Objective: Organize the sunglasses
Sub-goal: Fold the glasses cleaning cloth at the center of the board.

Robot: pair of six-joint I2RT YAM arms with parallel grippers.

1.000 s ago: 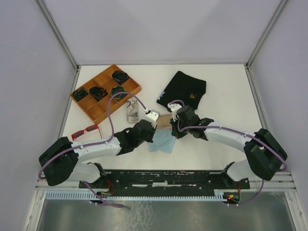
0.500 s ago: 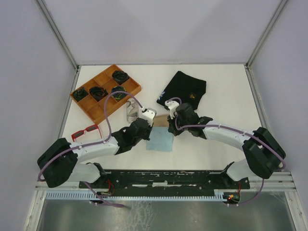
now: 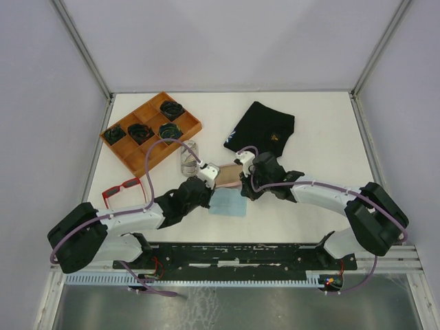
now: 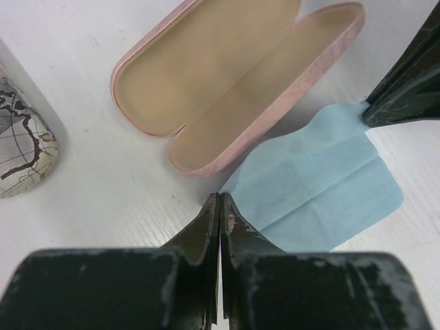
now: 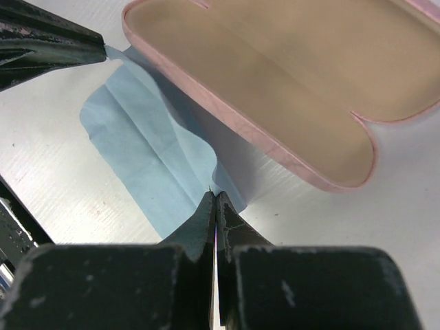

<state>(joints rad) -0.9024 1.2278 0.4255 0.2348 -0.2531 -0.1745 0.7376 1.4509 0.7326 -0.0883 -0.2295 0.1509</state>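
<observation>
The red-framed sunglasses lie on the table at the left, away from both arms. The brown-tinted pair is not in view. A light blue cloth lies in front of the open, empty pink case. My left gripper is shut on one corner of the cloth. My right gripper is shut on the cloth's edge just below the case. In the left wrist view the case lies open just beyond my shut fingers.
A grey patterned case lies left of the pink case and shows in the left wrist view. A wooden divided tray with dark items stands at the back left. A black cloth pouch lies at the back centre.
Both grippers have shifted a little with the blue cloth between them. The pink case now shows more fully between the two wrists.
</observation>
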